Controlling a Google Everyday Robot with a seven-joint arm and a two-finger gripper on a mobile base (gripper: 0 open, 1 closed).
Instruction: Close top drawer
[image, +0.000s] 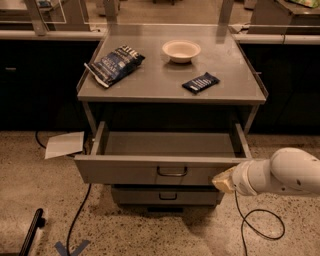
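One view only, the camera view: the top drawer (165, 172) of a grey metal cart (150, 82) stands pulled well out at the centre of the frame. Its grey floor is showing and a small dark loop handle (172, 171) sits mid-front. The gripper (223, 180), a tan tip on a white arm (285, 172) reaching in from the right edge, sits at the right end of the drawer's front, touching it or just short of it. Whether it is spread or pressed together cannot be told.

On the cart's top, a dark blue snack bag (116, 64) lies at upper left. It carries white lettering too small to read. A pale bowl (181, 50) stands upright at upper centre, well apart from the bag. A small dark packet (200, 82) lies to the right of centre, nearer the front edge, its print also unreadable.

Below the open drawer, a second drawer (165, 196) with the same kind of handle is shut. A white sheet of paper (65, 144) lies on the speckled floor left of the cart. A black cable (252, 225) loops at lower right, and blue tape (70, 247) marks the floor at lower left.
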